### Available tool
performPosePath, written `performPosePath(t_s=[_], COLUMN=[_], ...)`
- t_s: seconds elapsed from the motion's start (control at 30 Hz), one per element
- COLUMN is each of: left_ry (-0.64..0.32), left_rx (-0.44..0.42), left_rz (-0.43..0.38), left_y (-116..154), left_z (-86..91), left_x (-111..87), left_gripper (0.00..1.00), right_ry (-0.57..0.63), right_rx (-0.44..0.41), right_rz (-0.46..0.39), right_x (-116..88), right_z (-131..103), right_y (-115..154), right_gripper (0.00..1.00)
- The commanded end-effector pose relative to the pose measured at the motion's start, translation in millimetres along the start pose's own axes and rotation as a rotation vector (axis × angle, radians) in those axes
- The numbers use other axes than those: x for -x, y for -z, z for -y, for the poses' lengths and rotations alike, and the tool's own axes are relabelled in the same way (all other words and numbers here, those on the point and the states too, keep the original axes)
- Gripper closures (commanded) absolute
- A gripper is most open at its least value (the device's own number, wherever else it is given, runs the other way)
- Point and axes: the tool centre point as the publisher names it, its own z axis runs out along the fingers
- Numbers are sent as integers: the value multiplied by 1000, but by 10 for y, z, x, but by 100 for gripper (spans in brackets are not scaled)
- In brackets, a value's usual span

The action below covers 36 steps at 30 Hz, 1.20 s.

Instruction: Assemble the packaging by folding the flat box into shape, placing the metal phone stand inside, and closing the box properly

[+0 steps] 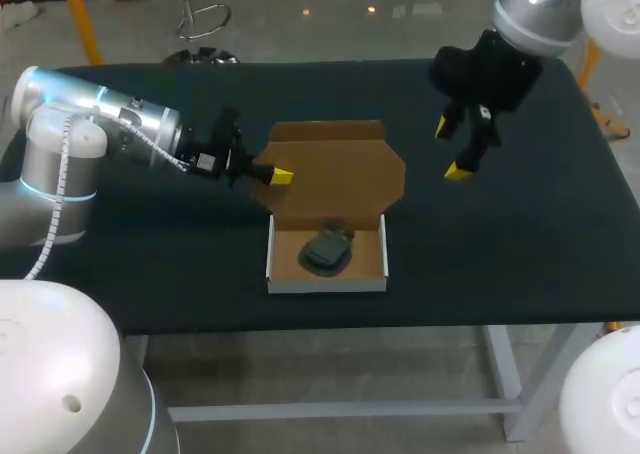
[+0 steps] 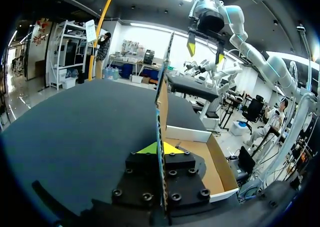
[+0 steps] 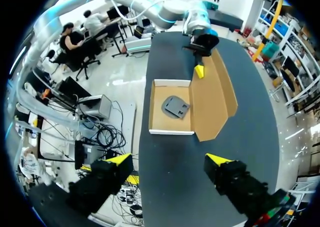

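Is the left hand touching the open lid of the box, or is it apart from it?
Touching. In the left wrist view the lid stands edge-on between the two fingers of the left hand, both against it.

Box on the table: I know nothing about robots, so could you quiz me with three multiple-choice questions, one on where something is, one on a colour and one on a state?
1. Where is the stand?
A. inside the box
B. on top of the lid
C. held up in the air

2. What colour are the fingertips?
A. red
B. yellow
C. green

3. How is the lid?
A. shut over the box
B. torn off
C. open

Answers:
1 A: the dark stand lies on the box's brown floor, within its white walls.
2 B: the tips show bright yellow against the black fingers.
3 C: the lid is swung back, so the inside of the box is in plain sight.
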Motion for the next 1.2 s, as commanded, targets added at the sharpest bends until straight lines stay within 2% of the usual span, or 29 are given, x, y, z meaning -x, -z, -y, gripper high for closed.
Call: performPosePath(t_s=[0.03, 0.2, 0.7, 1.2], left_ry=[-1, -1, -161, -268], left_rx=[0, 0, 1, 11], left_rz=[-2, -2, 100, 136], left_y=[3, 3, 27, 17], left_z=[-11, -11, -21, 6], left_x=[10, 10, -129, -195], left_gripper=[100, 100, 100, 100], right_ry=[-1, 8, 14, 22], right_rx=[-18, -24, -30, -32], right_rz=[-17, -18, -23, -28], right_x=[64, 54, 35, 28], right_z=[-85, -136, -187, -237], right_y=[3, 6, 2, -19], right_gripper=[0, 0, 0, 0])
